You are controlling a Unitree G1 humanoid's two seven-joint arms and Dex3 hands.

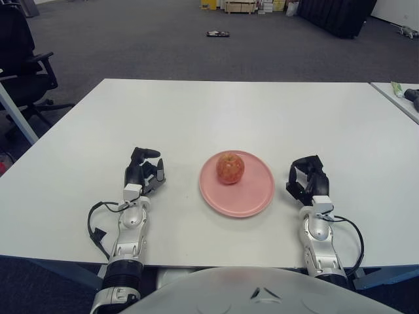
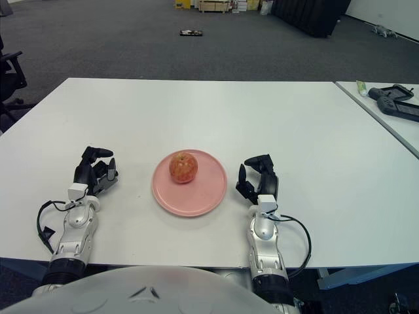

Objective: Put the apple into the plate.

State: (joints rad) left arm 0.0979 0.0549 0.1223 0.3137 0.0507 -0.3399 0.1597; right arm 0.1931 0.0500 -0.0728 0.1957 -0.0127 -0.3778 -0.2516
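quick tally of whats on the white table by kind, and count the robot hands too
red-yellow round apple: 1, sitting on the plate
pink round flat plate: 1
robot hands: 2, the left hand left of the plate and the right hand right of it, both with curled fingers, holding nothing
total: 4
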